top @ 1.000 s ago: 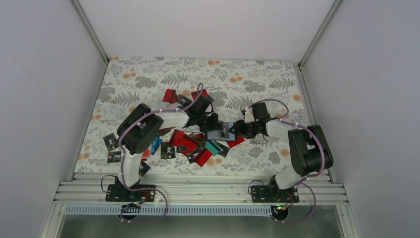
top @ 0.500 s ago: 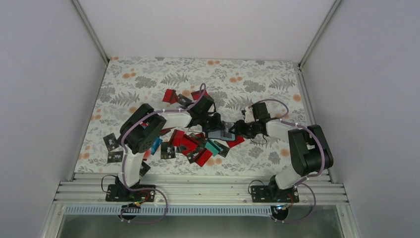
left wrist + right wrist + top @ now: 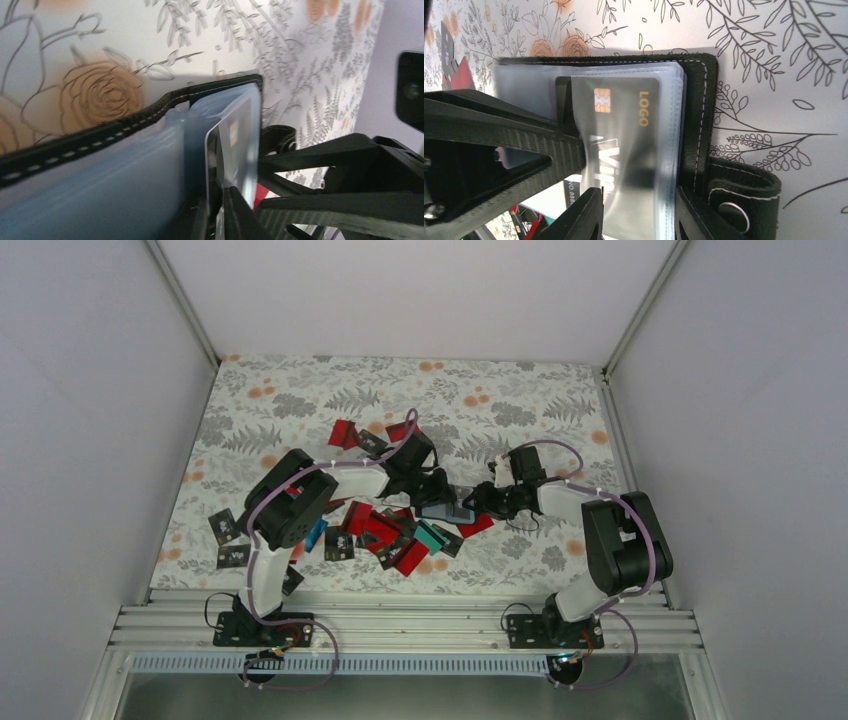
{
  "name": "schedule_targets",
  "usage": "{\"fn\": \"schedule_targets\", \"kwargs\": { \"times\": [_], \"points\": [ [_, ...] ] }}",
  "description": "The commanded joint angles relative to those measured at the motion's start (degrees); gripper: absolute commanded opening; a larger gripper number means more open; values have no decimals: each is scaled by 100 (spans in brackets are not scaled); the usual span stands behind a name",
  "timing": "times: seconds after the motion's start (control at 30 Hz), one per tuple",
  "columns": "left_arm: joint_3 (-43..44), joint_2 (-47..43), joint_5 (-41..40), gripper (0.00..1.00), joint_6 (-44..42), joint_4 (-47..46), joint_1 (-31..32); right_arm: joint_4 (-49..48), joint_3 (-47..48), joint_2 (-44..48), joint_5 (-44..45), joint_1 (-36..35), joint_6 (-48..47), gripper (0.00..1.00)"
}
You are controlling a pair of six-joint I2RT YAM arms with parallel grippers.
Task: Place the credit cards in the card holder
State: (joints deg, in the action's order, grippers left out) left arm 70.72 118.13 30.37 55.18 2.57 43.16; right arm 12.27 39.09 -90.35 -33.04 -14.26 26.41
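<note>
The card holder (image 3: 698, 105) lies open on the flowered table, black with white stitching and clear sleeves (image 3: 125, 165). In the top view it sits between both arms (image 3: 447, 506). A black card (image 3: 624, 125) with gold LOGO and white VIP print sits mostly inside the top sleeve. My left gripper (image 3: 220, 191) is letting go of this card's outer edge, its jaws nearly together. My right gripper (image 3: 636, 215) is part open across the stack of sleeves at the holder's near side. Loose credit cards (image 3: 382, 530), red, black and teal, lie scattered under and left of the arms.
More cards lie apart: red ones at the back (image 3: 345, 432), black ones near the left edge (image 3: 224, 527). The holder's snap strap (image 3: 739, 200) sticks out beside my right finger. White walls close in the table on three sides.
The left arm has shifted slightly right, carrying the card toward the holder. The right arm and holder have stayed put.
</note>
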Motion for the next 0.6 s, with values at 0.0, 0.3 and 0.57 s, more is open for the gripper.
{"fn": "schedule_targets", "kwargs": {
  "times": [0.0, 0.3, 0.57],
  "points": [
    [60, 175, -15, 15, -33, 384, 147, 151, 17, 111, -151, -12, -75, 38],
    [294, 28, -337, 28, -299, 946, 179, 157, 23, 164, -168, 1, -65, 38],
    [774, 65, -803, 46, -338, 1606, 344, 239, 96, 234, -156, -1, -66, 38]
  ]
}}
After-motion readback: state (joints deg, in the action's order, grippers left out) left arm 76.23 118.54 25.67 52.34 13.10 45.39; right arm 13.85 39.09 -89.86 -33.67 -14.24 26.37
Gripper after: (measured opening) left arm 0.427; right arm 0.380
